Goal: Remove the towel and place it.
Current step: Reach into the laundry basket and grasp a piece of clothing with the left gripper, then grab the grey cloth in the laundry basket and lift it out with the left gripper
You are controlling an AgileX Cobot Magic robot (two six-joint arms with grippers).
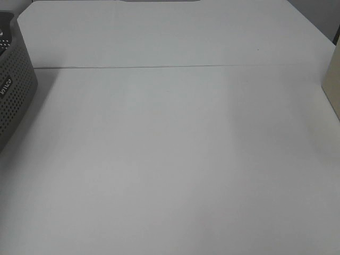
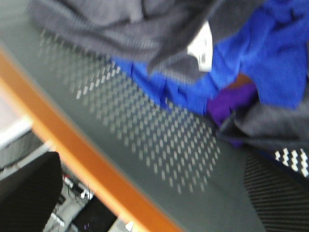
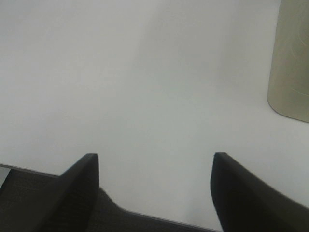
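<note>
In the blurred left wrist view the dark, almost black towel (image 2: 120, 24) lies crumpled in a grey perforated basket (image 2: 159, 140), with its small white tag (image 2: 201, 46) showing. It rests on blue cloth (image 2: 270, 53) and purple cloth (image 2: 231, 104). My left gripper (image 2: 152, 195) is over the basket's wall, short of the towel. Its dark fingers (image 2: 275, 191) stand wide apart with nothing between them. My right gripper (image 3: 154, 191) is open and empty above the bare white table (image 3: 145, 87). Neither gripper shows in the exterior high view.
The grey perforated basket (image 1: 13, 90) stands at the table's left edge. A beige container (image 1: 332, 79) stands at the right edge and also shows in the right wrist view (image 3: 292, 63). A seam crosses the white table (image 1: 175, 159) at the back. An orange band (image 2: 82, 164) runs beside the basket.
</note>
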